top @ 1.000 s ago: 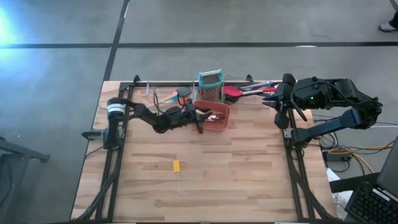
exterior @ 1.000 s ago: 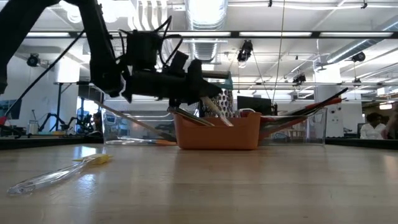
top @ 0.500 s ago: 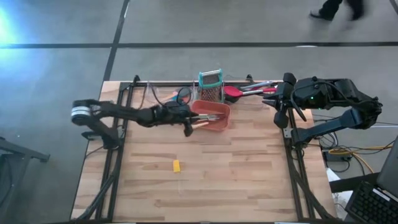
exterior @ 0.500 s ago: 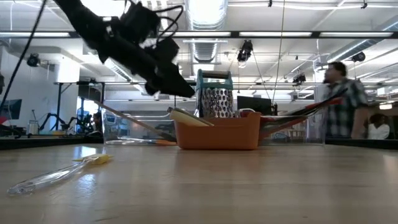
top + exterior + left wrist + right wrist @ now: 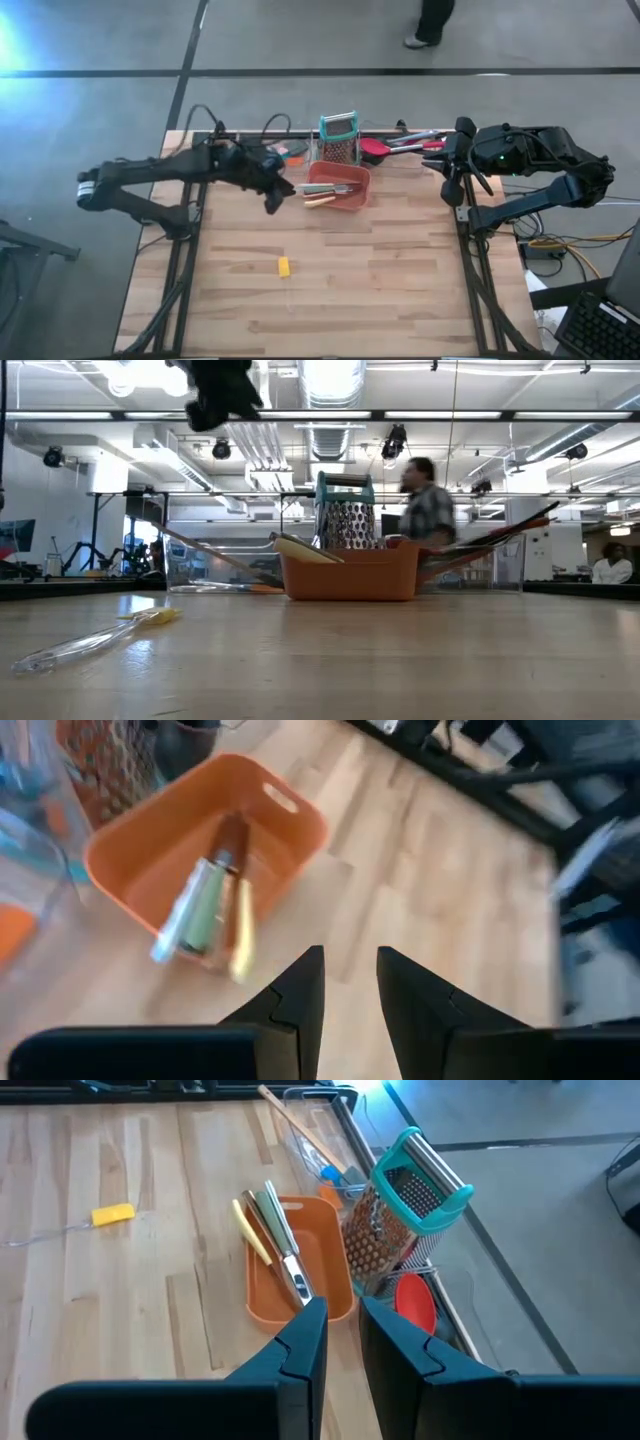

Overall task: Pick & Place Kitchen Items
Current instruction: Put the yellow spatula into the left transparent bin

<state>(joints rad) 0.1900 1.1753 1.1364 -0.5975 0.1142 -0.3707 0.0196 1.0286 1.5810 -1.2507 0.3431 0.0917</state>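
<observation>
The left gripper [image 5: 272, 196] is hovering above the bare tabletop just left of the orange bin [image 5: 356, 198], its fingers [image 5: 300, 995] nearly pressed together with only a slim gap and nothing between them. Its arm is stretching out long from the table's left edge. The right gripper [image 5: 455, 178] is waiting folded near the right rear corner, fingers [image 5: 305, 1342] close together and empty.

The butcher-block table [image 5: 380, 280] is sitting in a concrete-floored workshop; a person [image 5: 428, 510] is passing behind. Slim knives [image 5: 280, 1240] are lying lengthwise in the smooth plastic bin, handles overhanging its rim. A perforated teal-framed box grater [image 5: 338, 138] is standing behind it. A yellow-headed utensil [image 5: 284, 267] is lying alone mid-table.
</observation>
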